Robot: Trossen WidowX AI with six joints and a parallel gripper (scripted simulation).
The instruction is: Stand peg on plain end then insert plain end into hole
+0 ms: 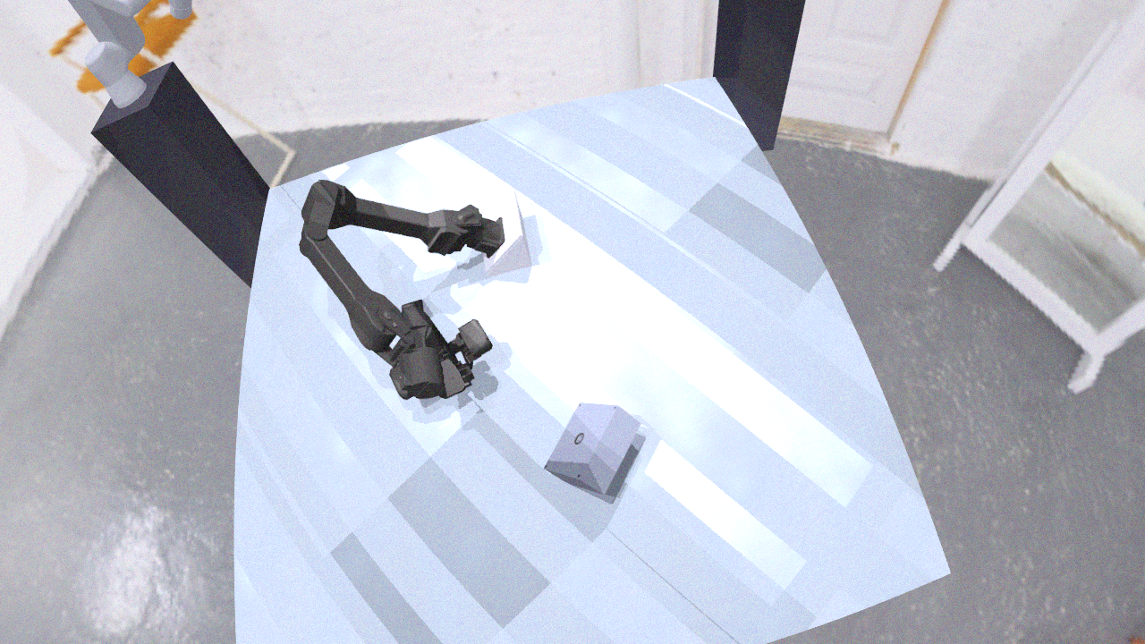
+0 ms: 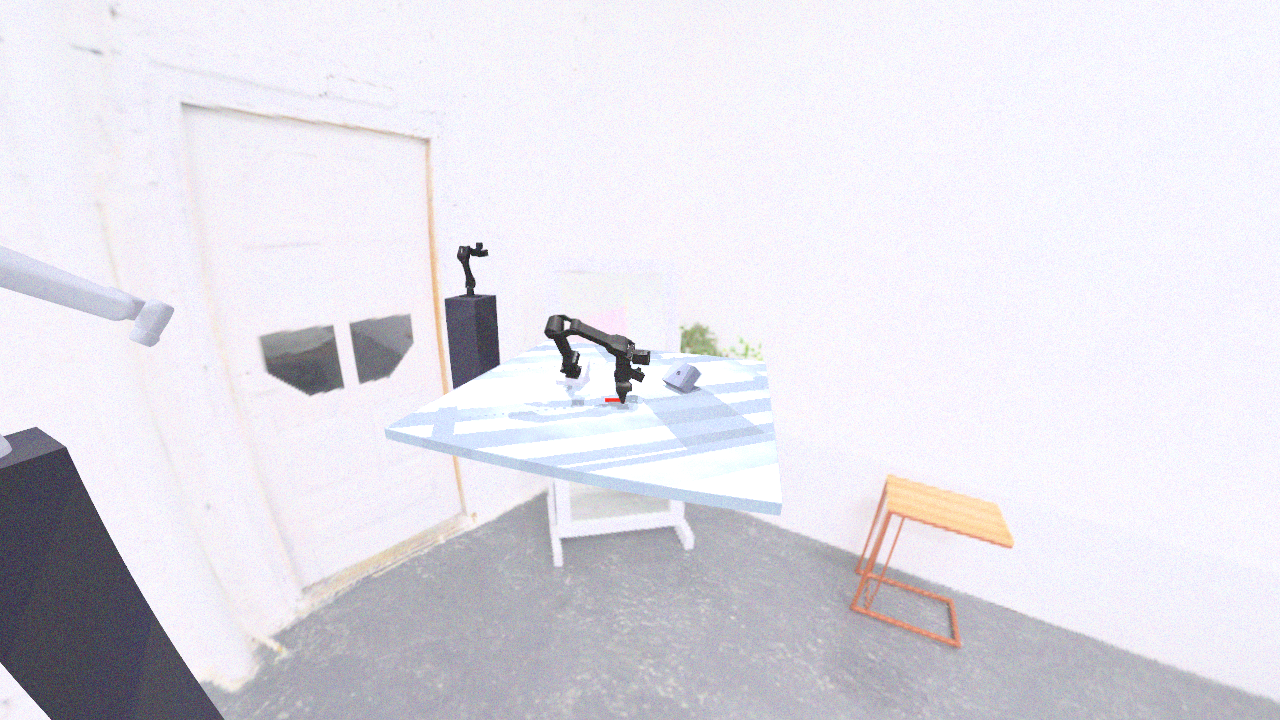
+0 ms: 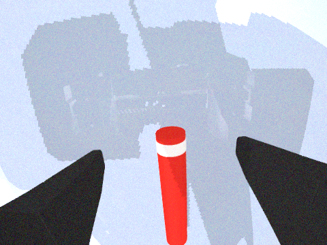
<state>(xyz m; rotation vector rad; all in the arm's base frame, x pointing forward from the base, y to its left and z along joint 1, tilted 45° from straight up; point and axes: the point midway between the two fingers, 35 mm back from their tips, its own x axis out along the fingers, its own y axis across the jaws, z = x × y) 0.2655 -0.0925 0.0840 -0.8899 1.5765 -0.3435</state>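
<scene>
The red peg (image 3: pixel 175 201) (image 2: pixel 612 400) lies on its side on the table. In the wrist view its end with the white band is towards the middle of the picture and its plain end is at the bottom edge. My gripper (image 3: pixel 171 152) (image 2: pixel 622 399) is open and low over the table, one finger on each side of the peg, with a gap on both sides. The peg is hidden behind the arm in the top view. The sloped panel (image 1: pixel 567 457) (image 2: pixel 682 377) is a grey-lilac block with one dark-ringed hole (image 1: pixel 579 438) in its face.
The table (image 1: pixel 448 552) (image 2: pixel 510 458) carries a pale wedge-shaped block (image 1: pixel 517 254) by the arm's base. The sloped panel stands to the lower right of the gripper in the top view. Dark pedestals (image 1: pixel 183 152) (image 2: pixel 471 335) stand beyond the table edges.
</scene>
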